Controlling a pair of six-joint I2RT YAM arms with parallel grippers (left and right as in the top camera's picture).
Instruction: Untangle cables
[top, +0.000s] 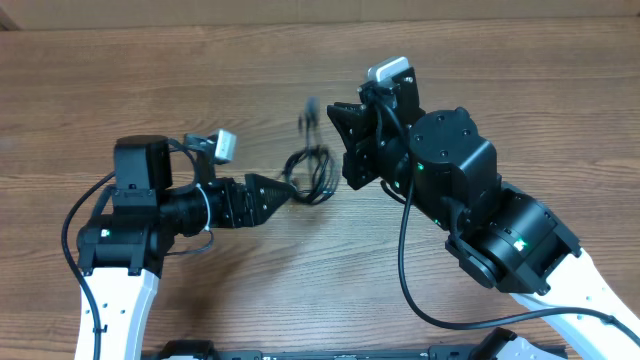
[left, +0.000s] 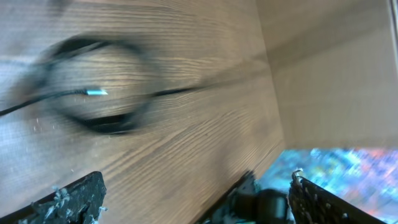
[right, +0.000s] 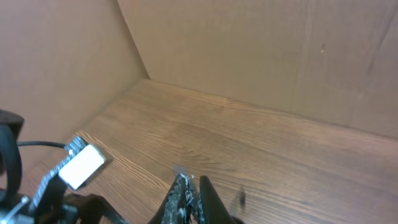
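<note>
Cables (top: 312, 176): small looped bundle falling free above table, plug-tipped strand crossing loop. Left gripper (left: 196, 183) just beside loop, fingers spread wide, gripping nothing. Right gripper (right: 189, 198) near, on opposite side, fingers pressed together, empty. Wooden table (top: 150, 60) beneath.

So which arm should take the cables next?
Right, probably. The left hand is open and has just let go of the cables, whose loop falls just ahead in its wrist view. The right hand is empty, though its wrist view shows no clear cable.
</note>
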